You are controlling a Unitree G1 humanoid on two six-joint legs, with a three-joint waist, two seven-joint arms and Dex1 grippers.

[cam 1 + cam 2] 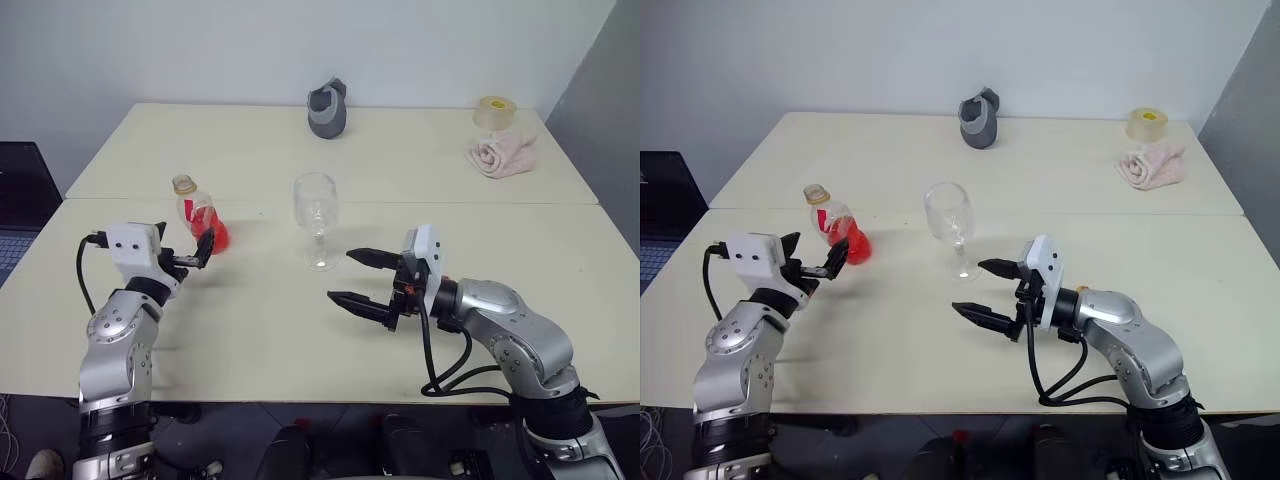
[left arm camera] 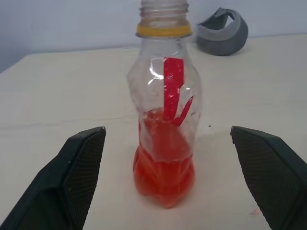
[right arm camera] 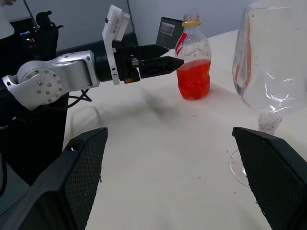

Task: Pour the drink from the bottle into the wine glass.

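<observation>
Table (image 1: 250,330) carries one wine glass (image 1: 316,220) at centre and one uncapped bottle (image 1: 198,218) left of it, holding drink (image 1: 214,236) in its lower part. Left gripper (image 1: 190,254), fingers apart, sits just near of the bottle, not touching. Right gripper (image 1: 362,280), fingers apart, hovers near-right of the glass over bare tabletop, pointing left.

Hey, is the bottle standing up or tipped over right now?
Upright. The bottle stands on its base on the table, neck up, with the drink settled at the bottom.
</observation>
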